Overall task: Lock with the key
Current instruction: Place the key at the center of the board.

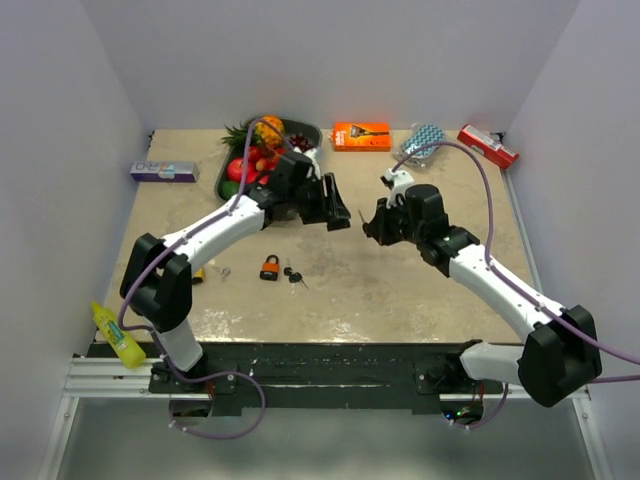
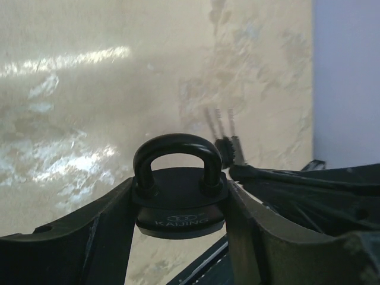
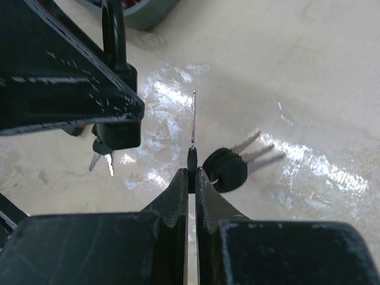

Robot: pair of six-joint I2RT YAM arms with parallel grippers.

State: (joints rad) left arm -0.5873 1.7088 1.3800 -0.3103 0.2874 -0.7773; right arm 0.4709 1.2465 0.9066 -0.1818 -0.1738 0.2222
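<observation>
**Worktop contents, near edge to far wall**

- **Yellow bottle** (image 1: 118, 335): lying at the near left corner, beside the left arm's base.
- **Orange padlock** (image 1: 270, 267): standing on the bare beige worktop (image 1: 400, 300), near the middle and nearer than both pincers. A bunch of dark-headed keys (image 1: 293, 273) lies just beside it on the right.
- **Left pincer** (image 1: 337, 208): over mid-worktop at the end of a long reach, grasping the black padlock (image 2: 178, 208). The fingers (image 2: 107, 219) press the lock's body from either side. Its shackle arches away from the wrist camera with both legs down in the body (the casing reads KAIJING).
- **Right pincer** (image 3: 191, 172): facing the left one from the right, near it but apart. It is clenched hard on the key (image 3: 192, 155), the jaws pinched onto its dark head. The thin blade points out past the fingertips and reaches neither the lock nor the other pincer. A ring of spare keys (image 3: 225, 168) hangs just beside the fingertips.
- **Far row, left to right:**
  - blue box (image 1: 163, 171) by the left wall
  - dark tray (image 1: 312, 133) filled with fruit
  - orange carton (image 1: 361, 135)
  - blue-and-white patterned pouch (image 1: 425, 140)
  - red packet (image 1: 487, 146) in the far right corner
</observation>
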